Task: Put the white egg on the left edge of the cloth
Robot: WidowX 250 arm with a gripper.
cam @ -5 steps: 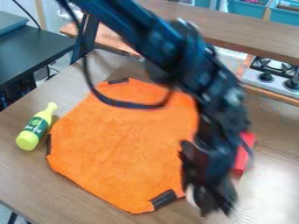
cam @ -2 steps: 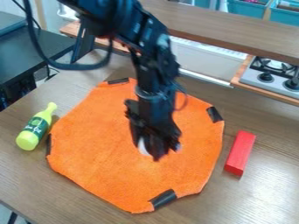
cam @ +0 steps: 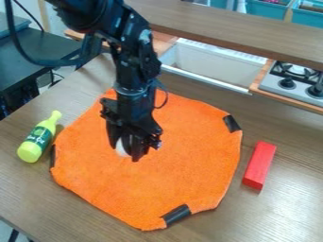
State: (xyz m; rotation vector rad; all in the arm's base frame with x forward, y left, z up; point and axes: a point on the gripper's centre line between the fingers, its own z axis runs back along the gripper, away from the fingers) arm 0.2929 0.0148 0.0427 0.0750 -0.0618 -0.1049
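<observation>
Pincer: the black pincer points down over the orange cloth, just left of its middle, its fingers closed around the white egg.
Egg: the white egg is between the pincer's fingers, partly hidden by them, its pale side showing at their left; whether it touches the cloth, I cannot tell.
Cloth: an orange cloth with cut-off corners lies flat beneath the pincer and spreads out all around it.
Tape: black strips sit at the cloth's rim, one left of the pincer, one to its right and slightly farther back, one in front and to the right.
Bottle: a yellow bottle with a dark green label lies left of the pincer, just beside the cloth.
Block: a red block lies right of the pincer, near the cloth but apart from it.
Arm: the black arm rises behind the pincer to the top edge, with a dark cable looping at its left.
Background: behind and right of the pincer are a white basin, a stove and a wooden shelf.
Table: a brown wooden table lies under the cloth.
</observation>
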